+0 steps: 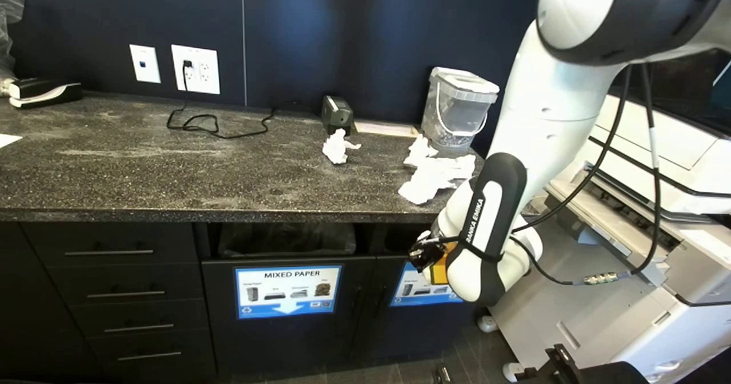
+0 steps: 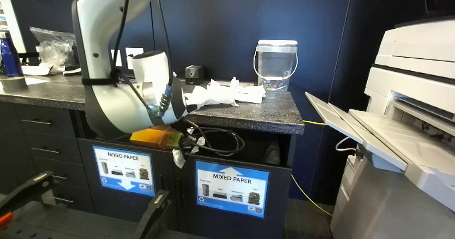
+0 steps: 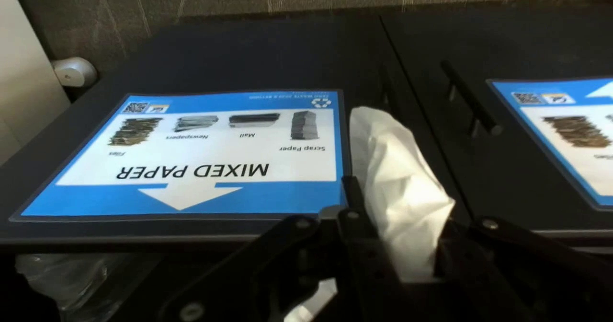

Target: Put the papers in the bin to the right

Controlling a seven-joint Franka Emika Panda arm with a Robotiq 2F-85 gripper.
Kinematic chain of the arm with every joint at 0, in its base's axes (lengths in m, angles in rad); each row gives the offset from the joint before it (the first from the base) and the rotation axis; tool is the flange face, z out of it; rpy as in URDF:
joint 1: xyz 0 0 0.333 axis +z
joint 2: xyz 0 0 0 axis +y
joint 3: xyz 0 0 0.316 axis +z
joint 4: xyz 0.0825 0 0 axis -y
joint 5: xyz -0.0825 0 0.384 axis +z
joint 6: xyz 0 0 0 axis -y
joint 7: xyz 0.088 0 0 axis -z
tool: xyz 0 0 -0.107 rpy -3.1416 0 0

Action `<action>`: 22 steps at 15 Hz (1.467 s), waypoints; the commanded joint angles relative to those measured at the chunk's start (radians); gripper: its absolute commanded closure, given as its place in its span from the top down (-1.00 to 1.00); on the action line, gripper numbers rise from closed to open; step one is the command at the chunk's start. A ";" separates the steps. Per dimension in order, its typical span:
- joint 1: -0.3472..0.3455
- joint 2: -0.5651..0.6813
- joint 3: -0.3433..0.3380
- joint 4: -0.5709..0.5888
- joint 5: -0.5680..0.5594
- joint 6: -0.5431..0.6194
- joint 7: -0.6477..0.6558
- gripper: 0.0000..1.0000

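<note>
1. Binning a paper [image 3: 402,192] seemed our step; our fingers [image 3: 353,202] pinched it near where the doors [image 3: 268,53] met.
2. We judged the next move called for easing it over the bin [image 2: 254,146], then letting go.
3. More papers [image 1: 434,178] lay on our speckled tabletop [image 1: 245,178], near a clear bucket [image 1: 460,110]; a printer [image 2: 408,72] stood past its end.

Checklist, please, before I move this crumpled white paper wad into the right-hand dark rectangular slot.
1. Black fingers closed on the crumpled white paper wad: ok.
2. Wad fully inside the right-hand dark rectangular slot: not ok; an end hangs in front of the black cabinet doors.
3. Slot clear of the black looped cable: cannot tell; they overlap in an exterior view.
4. White robot arm clear of the other crumpled white papers: cannot tell; they overlap in an exterior view.
</note>
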 commanded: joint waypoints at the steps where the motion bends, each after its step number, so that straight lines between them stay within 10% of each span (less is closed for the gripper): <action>1: 0.032 0.176 -0.031 0.100 0.127 0.213 0.019 -0.67; 4: 0.011 0.277 -0.007 0.167 0.224 0.373 0.016 -0.66; 5: -0.120 0.264 0.139 0.178 0.364 0.401 -0.192 -0.65; 10: -0.254 0.382 0.275 0.328 0.408 0.553 -0.343 -0.66; 22: -0.351 0.563 0.347 0.622 0.310 0.584 -0.443 -0.66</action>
